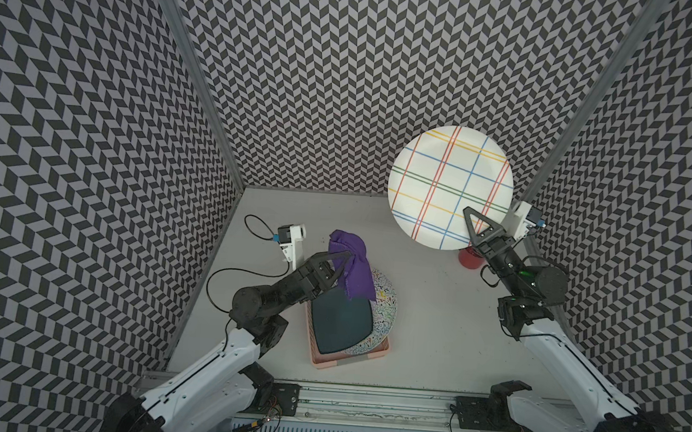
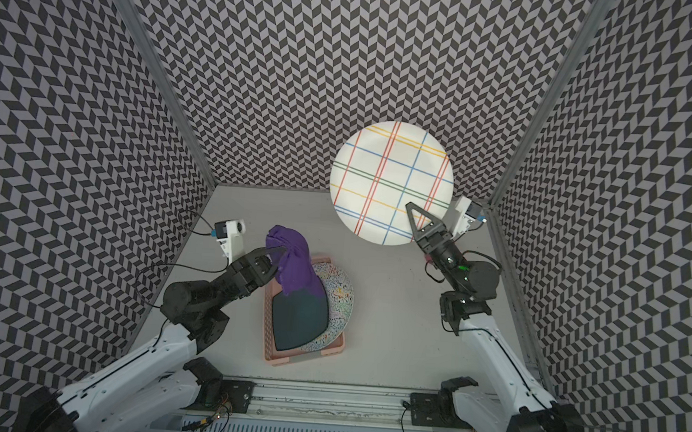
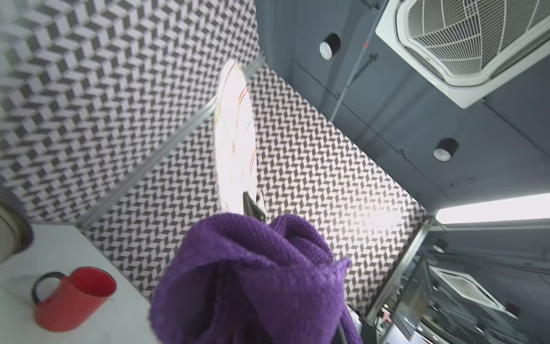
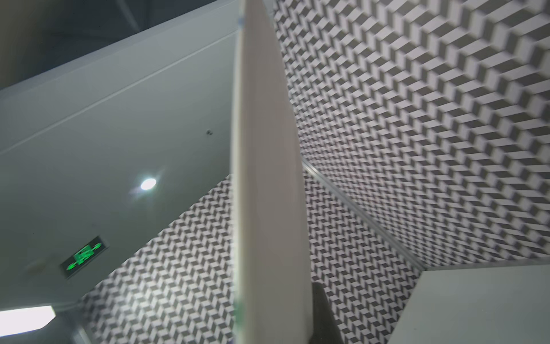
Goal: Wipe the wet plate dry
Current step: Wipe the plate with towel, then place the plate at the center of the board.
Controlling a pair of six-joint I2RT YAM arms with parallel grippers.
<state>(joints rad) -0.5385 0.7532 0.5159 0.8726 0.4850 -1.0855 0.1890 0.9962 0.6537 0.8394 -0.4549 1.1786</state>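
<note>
At the near edge, the front rail [image 1: 365, 397] carries nothing task-relevant. Just past it a pink tray [image 1: 328, 362] sits on the counter [image 1: 432, 335] with a dark squarish plate [image 1: 339, 321] lying over a speckled plate [image 1: 386, 307]; neither is the target, as far as I can judge. Above the tray's far end, the left claw [image 1: 342, 262] is pinched shut on a purple cloth [image 1: 355, 267], which drapes over it and hangs limp toward the tray. The cloth looks knit, soft and absorbent. It's bunched, so the wiping face is a loose wad, not a flat pad. Further out on the right, a red mug [image 3: 71, 300] stands on the counter, partly under the plaid plate [image 1: 443, 178] in both top views. The right claw [image 1: 470, 215] is clamped on that plate's near rim and holds it in the air over the far right of the counter, well apart from the cloth, face turned upward. It is round, white and glossy, with thin red, blue, yellow and green lines. I can't make out droplets; the left wrist view shows it blown out, nearly edge-on. Handling call: stiff, likely ceramic or melamine, moderate weight, slick when wet, breaks if dropped. The rim is the only sensible hold, and it's a single pinch, so wipe pressure far from the claw will lever it. I'd press lightly, start near the grip and work outward.
</note>
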